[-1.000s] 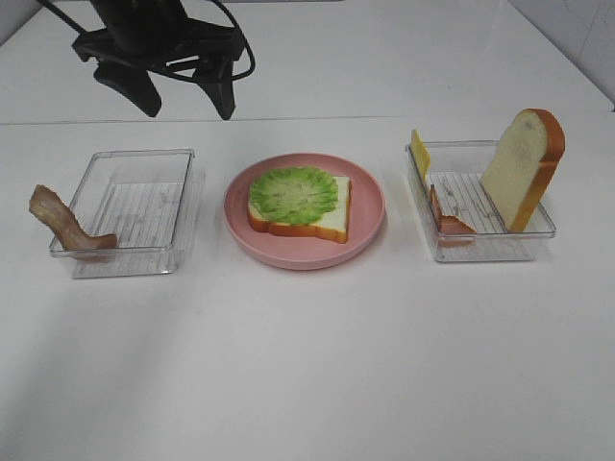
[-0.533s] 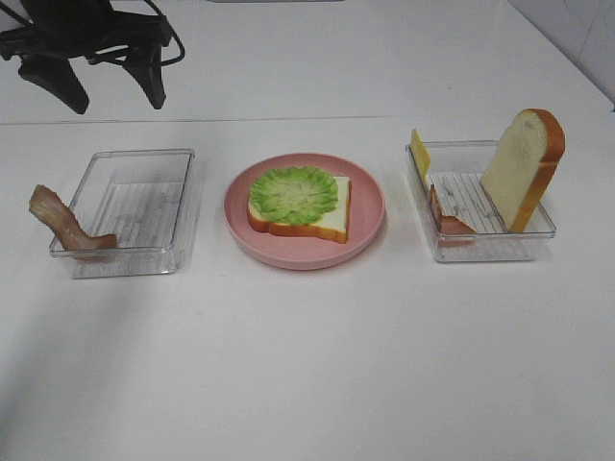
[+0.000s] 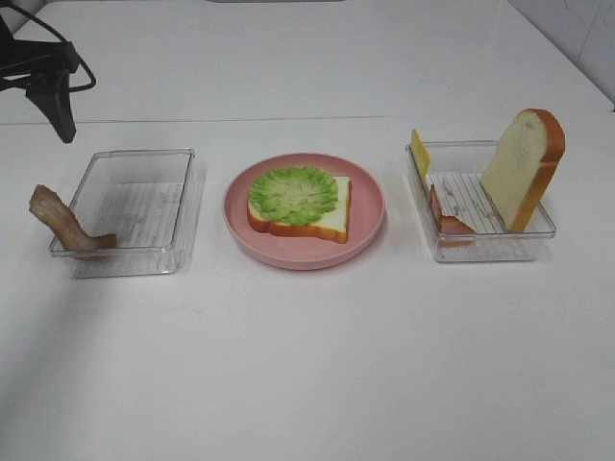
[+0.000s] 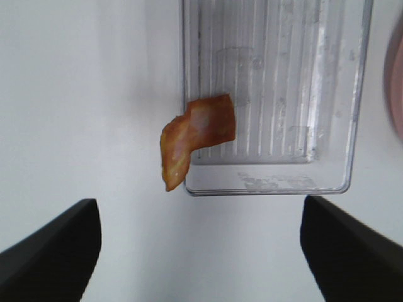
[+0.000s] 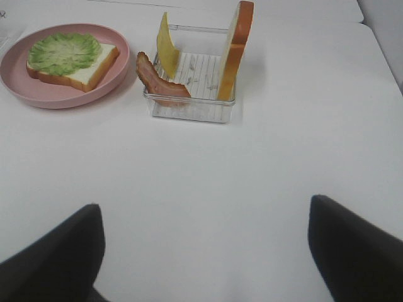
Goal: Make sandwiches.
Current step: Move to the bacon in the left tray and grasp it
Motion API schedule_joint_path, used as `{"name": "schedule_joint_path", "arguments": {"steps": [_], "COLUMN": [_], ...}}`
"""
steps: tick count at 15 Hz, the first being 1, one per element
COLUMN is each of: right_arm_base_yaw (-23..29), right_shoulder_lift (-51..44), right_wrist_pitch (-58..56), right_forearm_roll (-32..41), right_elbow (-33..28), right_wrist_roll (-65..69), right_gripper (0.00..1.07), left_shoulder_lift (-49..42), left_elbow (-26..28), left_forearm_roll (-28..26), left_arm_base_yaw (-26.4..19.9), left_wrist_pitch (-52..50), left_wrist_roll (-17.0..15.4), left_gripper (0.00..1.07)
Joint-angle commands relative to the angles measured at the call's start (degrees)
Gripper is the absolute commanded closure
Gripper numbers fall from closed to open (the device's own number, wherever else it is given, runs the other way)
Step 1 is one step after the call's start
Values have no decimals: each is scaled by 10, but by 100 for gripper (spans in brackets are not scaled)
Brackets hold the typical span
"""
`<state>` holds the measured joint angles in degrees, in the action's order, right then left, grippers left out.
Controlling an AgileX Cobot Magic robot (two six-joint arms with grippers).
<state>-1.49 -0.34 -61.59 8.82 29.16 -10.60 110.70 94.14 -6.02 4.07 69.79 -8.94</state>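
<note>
A white bread slice (image 3: 325,225) topped with a frilly green lettuce leaf (image 3: 293,194) lies on the pink plate (image 3: 372,206). One bacon strip (image 3: 65,227) drapes over the outer front corner of the left clear tray (image 3: 135,163). The left wrist view looks straight down on this bacon (image 4: 196,133). My left gripper (image 4: 200,211) hovers open and empty above it, and only one dark finger (image 3: 61,110) shows at the far left of the high view. My right gripper (image 5: 203,207) is open, empty, and well short of the right tray (image 5: 189,112).
The right tray (image 3: 485,252) holds a yellow cheese slice (image 3: 420,154), another bacon strip (image 3: 448,221) and an upright bread slice (image 3: 524,168). Bare white table stretches in front of the trays and plate.
My left arm has swung leftward along the far side of the table, from behind the gap between tray and plate to the far left edge. The food has not moved.
</note>
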Motion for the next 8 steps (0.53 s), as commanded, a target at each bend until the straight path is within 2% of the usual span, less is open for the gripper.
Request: {"name": "schedule_joint_path", "arguments": {"steps": [1,5,8], "right_arm_base_yaw": [-5,-5,-5], "right_shoulder_lift": [-7,-7,-7], "right_wrist_pitch": [3,3,3], "right_forearm_roll": [2,4,5], "right_elbow": [-1,-1,-1], "right_wrist_roll": [-1,-1,-1], "right_gripper": [24,24,24], "left_shoulder_lift": [8,38,68], "left_elbow": [-17,-18,-18], "left_forearm_roll": [14,28,18], "left_arm_base_yaw": [0,0,1], "left_wrist_pitch": [39,15,-29], "left_wrist_roll": [-5,-6,-7], "left_gripper": [25,26,31]}}
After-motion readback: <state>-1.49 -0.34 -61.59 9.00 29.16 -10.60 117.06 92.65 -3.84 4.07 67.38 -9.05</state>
